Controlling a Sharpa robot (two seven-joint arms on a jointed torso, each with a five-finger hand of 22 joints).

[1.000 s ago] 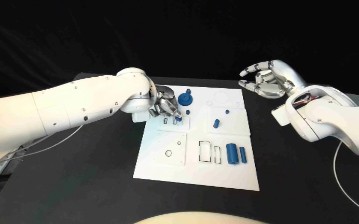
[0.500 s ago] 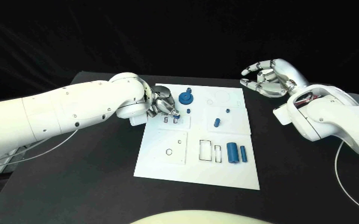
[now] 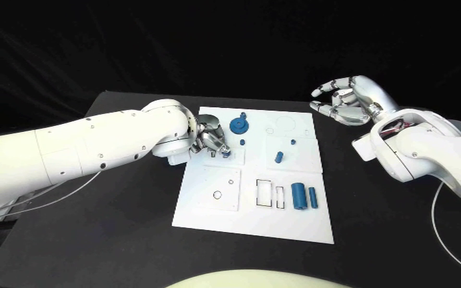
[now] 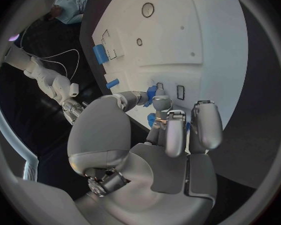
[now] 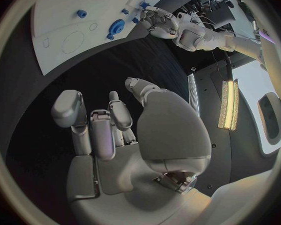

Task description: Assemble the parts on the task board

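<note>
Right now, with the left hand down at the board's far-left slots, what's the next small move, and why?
Probably a short push straight down by the left hand. In the left wrist view its fingers pinch a small blue part right beside the slots on the task board, so seating looks like what's left; I cannot tell whether it's aligned yet. The right hand hovers off the board, holding nothing.

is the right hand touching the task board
No, the right hand hangs in the air off the task board, past its far right corner, with its fingers apart and nothing in them.
</note>
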